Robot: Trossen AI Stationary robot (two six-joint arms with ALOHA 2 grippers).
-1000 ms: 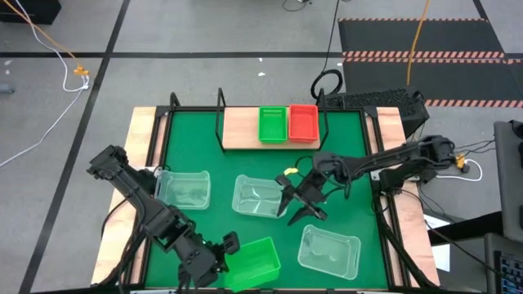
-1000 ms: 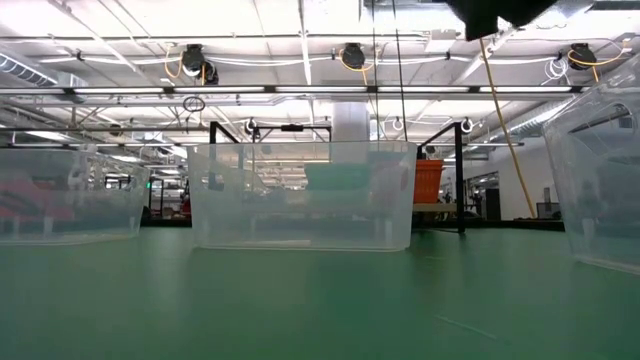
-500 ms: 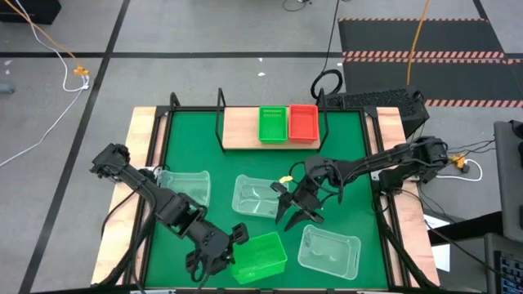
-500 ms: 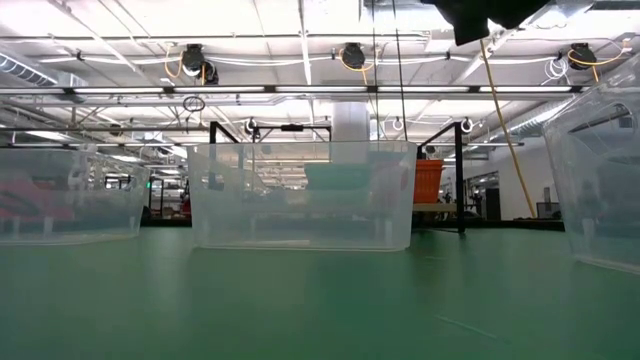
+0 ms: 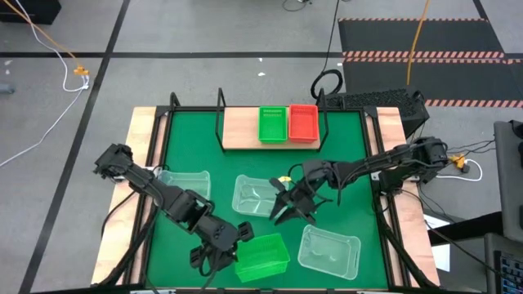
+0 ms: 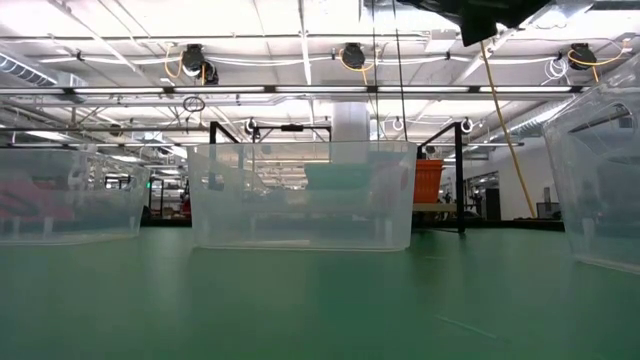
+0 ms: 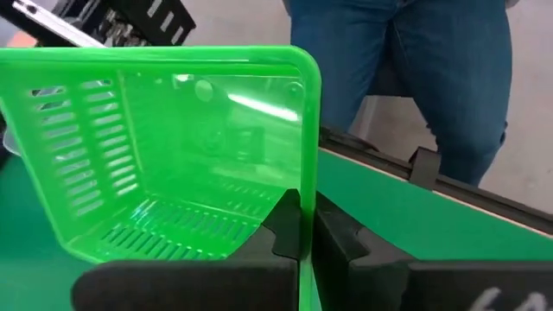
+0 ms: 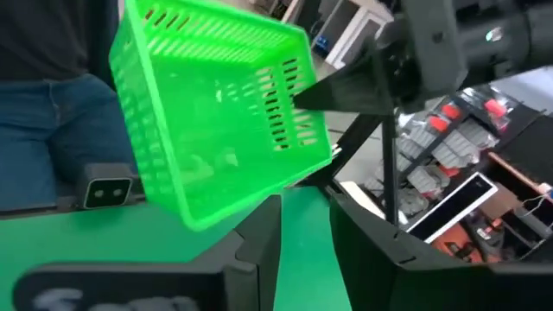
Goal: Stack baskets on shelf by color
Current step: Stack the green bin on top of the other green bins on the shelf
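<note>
My left gripper (image 5: 231,249) is shut on a green basket (image 5: 261,256) near the table's near edge. The basket also shows in the left wrist view (image 7: 164,155) and the right wrist view (image 8: 216,112). My right gripper (image 5: 280,204) is open and empty. It hovers just right of the middle clear basket (image 5: 255,197), and its fingers show in the right wrist view (image 8: 302,246). The shelf (image 5: 241,126) at the far edge carries a green basket (image 5: 273,124) and a red basket (image 5: 303,122) side by side. Two more clear baskets rest on the mat at the left (image 5: 184,188) and near right (image 5: 328,251). My left gripper holds the green basket by its left end wall (image 7: 302,186), with one finger inside the basket and one outside. The fingers come from the table's left. The basket is tilted and lifted clear of the mat (image 8: 216,112).
The shelf's left part (image 5: 237,129) is bare wood between black rods. The low view shows the clear baskets (image 6: 300,195) standing on the green mat (image 6: 320,300). A person in jeans (image 7: 432,78) stands past the near edge.
My left gripper has carried the green basket toward the table's right edge and a little away from the near edge. My right gripper has drifted toward the table's left, nearer the middle clear basket, and has stayed open.
</note>
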